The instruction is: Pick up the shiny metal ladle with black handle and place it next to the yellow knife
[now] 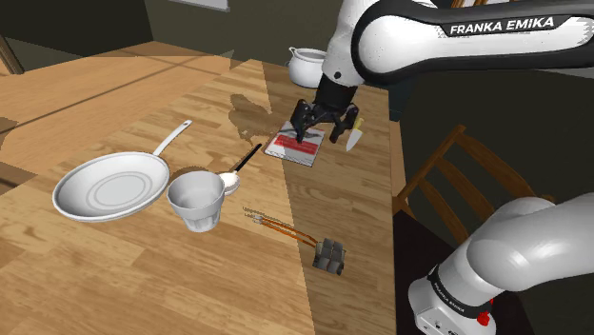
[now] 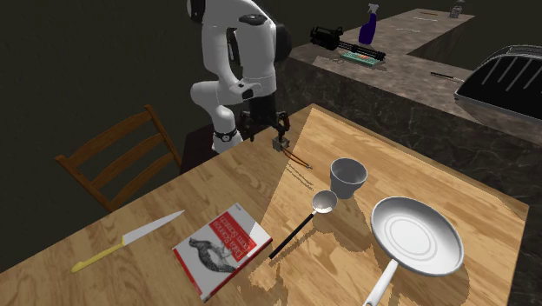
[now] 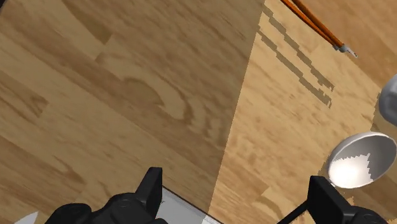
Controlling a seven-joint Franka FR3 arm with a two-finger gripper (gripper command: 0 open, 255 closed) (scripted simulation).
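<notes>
Ladle (image 1: 229, 179) is found lying untouched on the table (image 1: 114, 266), close to the cup (image 1: 195, 198), at 8 o'clock from the gripper (image 1: 317, 131) in the shoulder view. The gripper is held spread and empty over bare table. Pickup and placement beside the knife (image 1: 355, 136) are judged outstanding.

Wooden table (image 1: 114, 276) is lying half lit, a broad shadow band (image 1: 286, 105) running across its planks. Slat-back wooden chair (image 2: 104, 137) is standing just beside the table's edge. Dark stone counter (image 2: 417, 104) is running behind it. Dim wall (image 1: 86, 24) is closing the far side.
</notes>
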